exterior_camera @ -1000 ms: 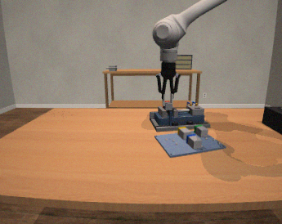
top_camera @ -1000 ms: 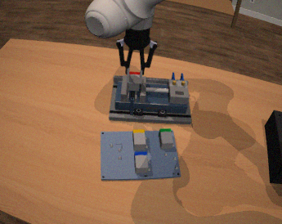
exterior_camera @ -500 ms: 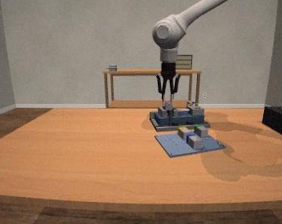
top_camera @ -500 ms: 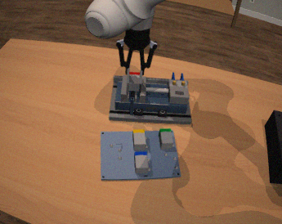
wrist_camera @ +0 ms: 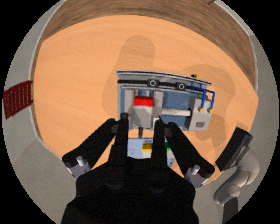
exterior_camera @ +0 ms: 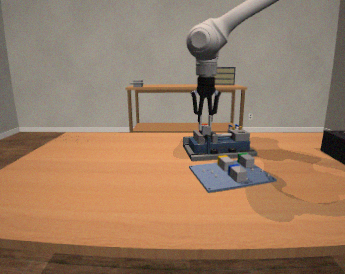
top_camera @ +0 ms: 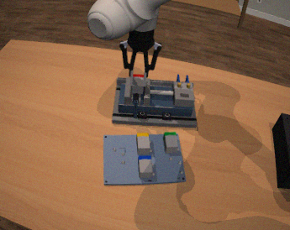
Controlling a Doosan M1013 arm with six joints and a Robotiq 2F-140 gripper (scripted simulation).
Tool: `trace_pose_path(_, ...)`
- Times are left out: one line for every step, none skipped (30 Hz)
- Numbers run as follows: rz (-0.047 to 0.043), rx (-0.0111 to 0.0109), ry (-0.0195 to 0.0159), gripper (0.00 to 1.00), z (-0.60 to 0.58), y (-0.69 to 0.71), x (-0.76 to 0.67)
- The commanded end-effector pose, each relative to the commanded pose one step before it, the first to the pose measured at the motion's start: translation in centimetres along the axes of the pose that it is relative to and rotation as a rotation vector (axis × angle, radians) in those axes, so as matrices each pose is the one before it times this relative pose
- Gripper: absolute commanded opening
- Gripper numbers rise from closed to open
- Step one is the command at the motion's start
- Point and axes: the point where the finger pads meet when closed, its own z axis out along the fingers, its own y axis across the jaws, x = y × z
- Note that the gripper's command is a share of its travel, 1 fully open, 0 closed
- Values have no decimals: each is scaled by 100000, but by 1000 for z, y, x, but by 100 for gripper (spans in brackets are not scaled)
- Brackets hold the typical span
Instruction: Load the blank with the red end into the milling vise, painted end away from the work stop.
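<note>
This looks like a workshop or lab corner: a milling vise (top_camera: 185,96) (exterior_camera: 240,136) (wrist_camera: 200,117) with blue hoses stands near the worktop's (top_camera: 54,122) (exterior_camera: 114,195) (wrist_camera: 75,65) far edge below a robot arm (top_camera: 135,4) (exterior_camera: 249,12), and a wooden bench (exterior_camera: 181,88) stands against a plain grey wall (exterior_camera: 114,35).
</note>
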Motion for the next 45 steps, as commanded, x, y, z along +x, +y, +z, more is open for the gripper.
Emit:
trace_pose_path(-3,21,-12,0,17,-2,-3)
trace_pose_path(0,0,0,0,10,0,0)
trace_pose_path(0,0,0,0,10,0,0)
trace_pose_path(0,0,0,0,10,0,0)
trace_pose_path(0,0,0,0,10,0,0)
trace_pose_path(0,0,0,0,10,0,0)
trace_pose_path(0,0,0,0,10,0,0)
trace_pose_path(0,0,0,0,0,0,0)
trace_pose_path(0,0,0,0,0,0,0)
trace_pose_path(0,0,0,0,3,0,0)
trace_pose_path(0,0,0,0,10,0,0)
trace_pose_path(0,0,0,0,10,0,0)
trace_pose_path(0,0,0,0,10,0,0)
trace_pose_path(0,0,0,0,10,0,0)
trace_pose_path(0,0,0,0,10,0,0)
trace_pose_path(0,0,0,0,10,0,0)
trace_pose_path(0,0,0,0,10,0,0)
trace_pose_path(0,0,0,0,10,0,0)
trace_pose_path(0,0,0,0,10,0,0)
trace_pose_path(0,0,0,0,10,0,0)
trace_pose_path(0,0,0,0,10,0,0)
trace_pose_path(0,0,0,0,10,0,0)
trace_pose_path(0,0,0,0,10,0,0)
trace_pose_path(0,0,0,0,10,0,0)
trace_pose_path(0,0,0,0,0,0,0)
trace_pose_path(0,0,0,0,0,0,0)
trace_pose_path(0,0,0,0,8,0,0)
trace_pose_path(0,0,0,0,15,0,0)
trace_pose_path(0,0,0,0,15,0,0)
trace_pose_path(0,0,0,0,15,0,0)
trace_pose_path(0,0,0,0,15,0,0)
trace_pose_path(0,0,0,0,15,0,0)
trace_pose_path(0,0,0,0,15,0,0)
trace_pose_path(0,0,0,0,15,0,0)
trace_pose_path(0,0,0,0,15,0,0)
trace_pose_path(0,0,0,0,15,0,0)
trace_pose_path(0,0,0,0,15,0,0)
trace_pose_path(0,0,0,0,15,0,0)
trace_pose_path(0,0,0,0,15,0,0)
trace_pose_path(0,0,0,0,15,0,0)
trace_pose_path(0,0,0,0,15,0,0)
trace_pose_path(0,0,0,0,0,0,0)
trace_pose_path(0,0,0,0,0,0,0)
trace_pose_path(0,0,0,0,-8,-10,-17)
trace_pose_path(0,0,0,0,2,-11,-17)
